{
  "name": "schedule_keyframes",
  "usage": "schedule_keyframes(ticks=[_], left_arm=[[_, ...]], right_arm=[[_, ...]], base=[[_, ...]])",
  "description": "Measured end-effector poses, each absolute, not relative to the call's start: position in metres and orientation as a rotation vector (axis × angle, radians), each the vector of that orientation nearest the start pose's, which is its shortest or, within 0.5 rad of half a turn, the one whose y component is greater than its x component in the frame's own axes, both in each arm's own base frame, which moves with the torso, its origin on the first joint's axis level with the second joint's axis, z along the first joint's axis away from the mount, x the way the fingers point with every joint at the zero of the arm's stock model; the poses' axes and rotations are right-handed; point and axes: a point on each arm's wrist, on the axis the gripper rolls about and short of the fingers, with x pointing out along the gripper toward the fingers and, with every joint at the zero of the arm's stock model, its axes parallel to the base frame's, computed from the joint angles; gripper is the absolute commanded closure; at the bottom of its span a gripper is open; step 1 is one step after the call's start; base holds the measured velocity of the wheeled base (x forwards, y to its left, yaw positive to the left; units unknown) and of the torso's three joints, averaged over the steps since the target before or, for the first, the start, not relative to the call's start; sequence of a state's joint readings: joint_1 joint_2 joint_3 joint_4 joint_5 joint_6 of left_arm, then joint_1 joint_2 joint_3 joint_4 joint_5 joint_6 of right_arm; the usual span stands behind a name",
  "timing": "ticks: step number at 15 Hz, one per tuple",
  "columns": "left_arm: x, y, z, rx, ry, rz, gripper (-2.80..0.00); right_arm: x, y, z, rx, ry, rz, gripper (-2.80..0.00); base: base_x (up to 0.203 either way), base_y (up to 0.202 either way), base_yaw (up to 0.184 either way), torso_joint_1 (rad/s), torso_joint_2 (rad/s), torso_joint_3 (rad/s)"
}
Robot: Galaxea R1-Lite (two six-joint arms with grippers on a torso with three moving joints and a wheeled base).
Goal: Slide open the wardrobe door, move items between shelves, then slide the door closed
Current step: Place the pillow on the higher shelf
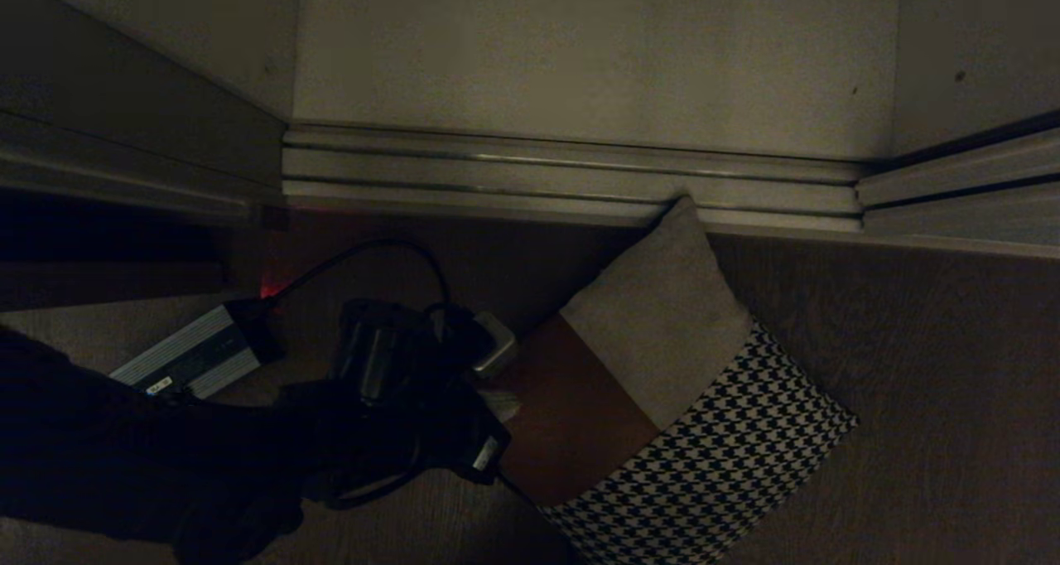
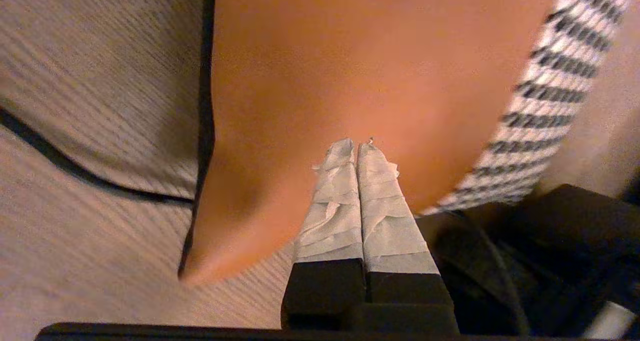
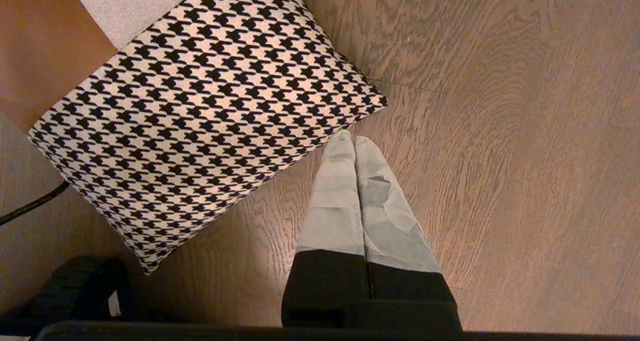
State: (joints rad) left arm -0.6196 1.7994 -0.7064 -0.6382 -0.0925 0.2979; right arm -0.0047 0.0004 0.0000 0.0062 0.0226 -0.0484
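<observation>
- The cushion [image 1: 679, 399] lies flat on the wood floor [image 1: 936, 432], not on a shelf. One corner touches the ribbed floor track [image 1: 571, 176] of the wardrobe; the houndstooth end points back toward you.
- Your left claw [image 1: 497, 399] sits at the cushion's brown block. The left wrist view shows its taped fingers [image 2: 332, 206] pressed together with nothing between them, tips at or just over the brown fabric [image 2: 350, 71]; you cannot tell from here whether they touch it.
- Your right claw [image 3: 352, 146] is closed too and empty, hanging just beside the houndstooth corner [image 3: 370, 98] above bare floor.
- Expect the cushion to be light, soft and floppy. It looks plump, so it should squash under the fingers and sag if you lift it by one end.
- The pale and houndstooth parts look woven and matte, so slipping is unlikely there; nothing here is fragile.
- Take hold at an edge or corner seam, where closed jaws can pinch a fold. The brown edge nearest the left claw looks handiest. You must open the fingers first.
- Mind the black cable [image 1: 373, 254] and the small silver box [image 1: 195, 354] close to the left claw.
- The silver box carries a small label, too small to read. No other brand or writing is legible.
</observation>
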Motion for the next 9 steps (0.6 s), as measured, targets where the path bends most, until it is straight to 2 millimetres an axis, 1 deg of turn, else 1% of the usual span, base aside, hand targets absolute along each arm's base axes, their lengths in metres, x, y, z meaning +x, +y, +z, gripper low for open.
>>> schedule_keyframes(ticks=[1, 2, 4, 6, 9], left_arm=[[0.254, -0.18, 0.121, 0.404, 0.341, -0.766, -2.8], [0.259, -0.181, 0.115, 0.404, 0.337, -0.765, -2.8], [0.274, -0.182, 0.111, 0.409, 0.3, -0.748, -2.8], [0.282, -0.183, 0.107, 0.436, 0.29, -0.743, -2.8], [0.293, -0.179, 0.108, 0.512, 0.201, -0.727, -2.8]], right_arm=[[-0.023, 0.001, 0.075, -0.048, 0.006, 0.018, 0.0], [-0.023, 0.001, 0.075, -0.048, 0.006, 0.018, 0.0], [-0.023, 0.001, 0.075, -0.048, 0.006, 0.018, 0.0], [-0.023, 0.001, 0.075, -0.048, 0.006, 0.018, 0.0], [-0.023, 0.001, 0.075, -0.048, 0.006, 0.018, 0.0]], base=[[0.0, 0.0, 0.0, 0.0, 0.0, 0.0], [0.0, 0.0, 0.0, 0.0, 0.0, 0.0], [0.0, 0.0, 0.0, 0.0, 0.0, 0.0], [0.0, 0.0, 0.0, 0.0, 0.0, 0.0], [0.0, 0.0, 0.0, 0.0, 0.0, 0.0]])
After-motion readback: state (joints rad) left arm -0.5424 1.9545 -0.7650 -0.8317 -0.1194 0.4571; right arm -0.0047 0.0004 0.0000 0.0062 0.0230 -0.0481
